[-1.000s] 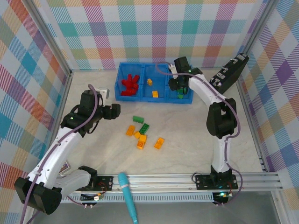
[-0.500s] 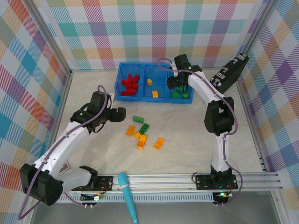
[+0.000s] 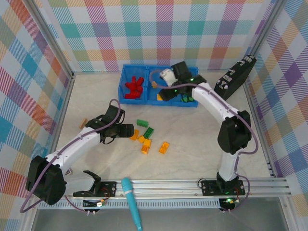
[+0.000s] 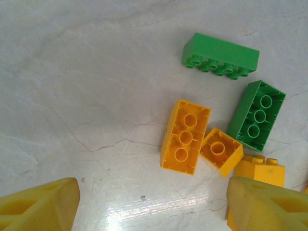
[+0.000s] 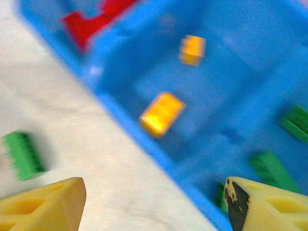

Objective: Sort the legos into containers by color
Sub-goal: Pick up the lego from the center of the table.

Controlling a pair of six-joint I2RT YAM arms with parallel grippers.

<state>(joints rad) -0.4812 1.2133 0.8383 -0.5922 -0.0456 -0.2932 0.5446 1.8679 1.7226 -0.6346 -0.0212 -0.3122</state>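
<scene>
Surface [image 3: 202, 139]: pale, marbled and glossy. I'd guess it's slick, so a nudged brick may skate away instead of sitting for the grab.
Bin [image 3: 122, 79]: sits at 12 o'clock with three pockets. Reds [image 3: 133, 88] are at its 9 o'clock end, oranges [image 5: 162, 113] in the middle, greens [image 5: 272, 171] at 3 o'clock.
Right tool [image 5: 154, 192]: spread wide with nothing in it, over the bin's near wall by the middle pocket. Its own view is smeared; a low swing could clip that wall and jolt the contents.
Left tool [image 4: 151, 190]: wide apart too, empty, hovering at 9 o'clock of the pile.
Loose bricks [image 3: 145, 144]: mid-surface, at 6 o'clock of the bin, orange and green packed close together.
Orange brick [image 4: 185, 137]: lying underside up, with a small orange one [image 4: 220, 151] touching at its 3 o'clock. Closing here could pinch both, or drag the green brick [image 4: 256, 115] along.
</scene>
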